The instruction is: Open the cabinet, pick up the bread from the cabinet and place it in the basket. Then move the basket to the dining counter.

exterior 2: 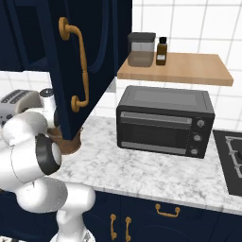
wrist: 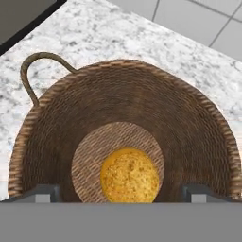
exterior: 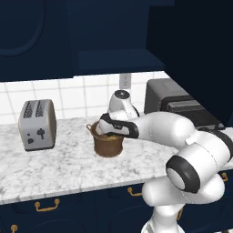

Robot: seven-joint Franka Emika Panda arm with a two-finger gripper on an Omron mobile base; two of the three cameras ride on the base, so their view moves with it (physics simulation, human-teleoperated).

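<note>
The brown woven basket (exterior: 108, 146) stands on the marble worktop between the toaster and the toaster oven. The golden-orange bread (wrist: 129, 176) lies on its round floor. My gripper (exterior: 107, 132) hangs in the mouth of the basket (wrist: 123, 99), open, its fingertips (wrist: 45, 193) wide apart on either side of the bread and not touching it. The navy cabinet (exterior: 118, 59) above is open, and its door (exterior 2: 97, 52) with the long brass handle (exterior 2: 80, 71) swings out over the worktop, hiding part of the basket (exterior 2: 71, 145). The dining counter is out of view.
A silver toaster (exterior: 37, 124) stands left of the basket and a black toaster oven (exterior 2: 165, 120) to its right. A wooden shelf (exterior 2: 189, 71) carries a jar and a bottle. A stovetop (exterior 2: 231, 160) lies at far right. Brass-handled drawers (exterior: 48, 205) run below.
</note>
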